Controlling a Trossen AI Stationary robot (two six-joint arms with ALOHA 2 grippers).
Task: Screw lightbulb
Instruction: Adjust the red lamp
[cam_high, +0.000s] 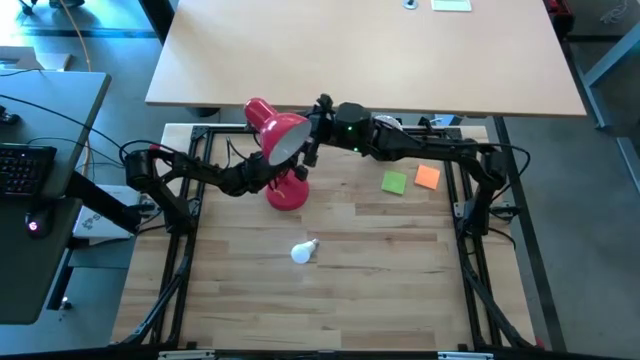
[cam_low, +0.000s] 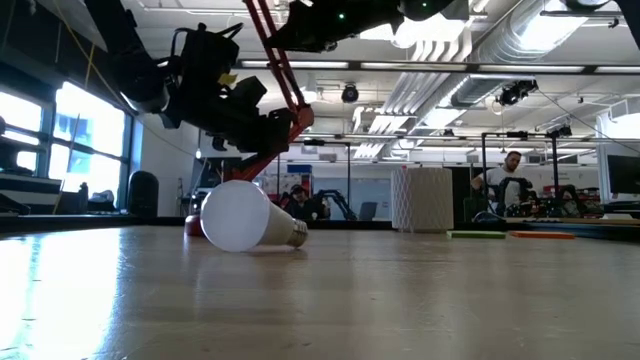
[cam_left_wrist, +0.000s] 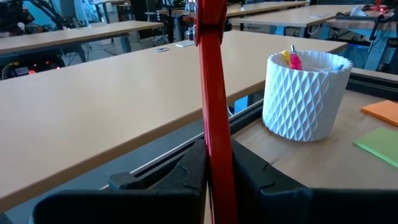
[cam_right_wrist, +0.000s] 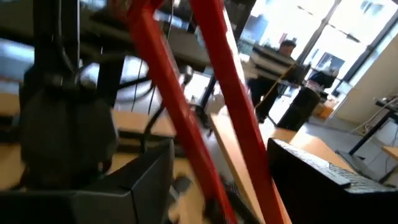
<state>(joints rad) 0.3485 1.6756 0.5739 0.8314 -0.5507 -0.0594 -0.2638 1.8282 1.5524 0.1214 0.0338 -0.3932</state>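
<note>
Lightbulb (cam_high: 304, 251) lies on its side on the bench (cam_high: 400, 290), roughly mid-bench and a little toward the near edge, well apart from both arms. In the low view the white globe (cam_low: 236, 216) rests on the wood with the grey screw base (cam_low: 296, 234) pointing sideways; nothing touches it

Red lamp (cam_high: 283, 150) stands toward the far edge, left of centre, shade tilted up. Left gripper (cam_high: 268, 174) is at the lamp's arm just above the base; the left wrist view shows its two dark fingers (cam_left_wrist: 180, 177) closed tight on the red lamp arm (cam_left_wrist: 211, 106). Right gripper (cam_high: 318, 128) is up beside the shade at the far edge; in the right wrist view two red bars (cam_right_wrist: 205, 124) run between its fingers (cam_right_wrist: 140, 180) with a gap either side, so it reads as spread, not clamping

Also on the bench: white pen cup (cam_left_wrist: 305, 93) near the far edge, green note (cam_high: 394, 182) and orange note (cam_high: 427, 177) right of the lamp. A person (cam_low: 508, 178) is in the room beyond

Handling judgement: bulb looks light, smooth and rounded, so likely to roll or slip when nudged; the shell should be treated as fragile. Best hold is across the widest part of the globe, gentle squeeze, leaving the threaded base free to meet the socket. Bulb not yet picked up
</note>
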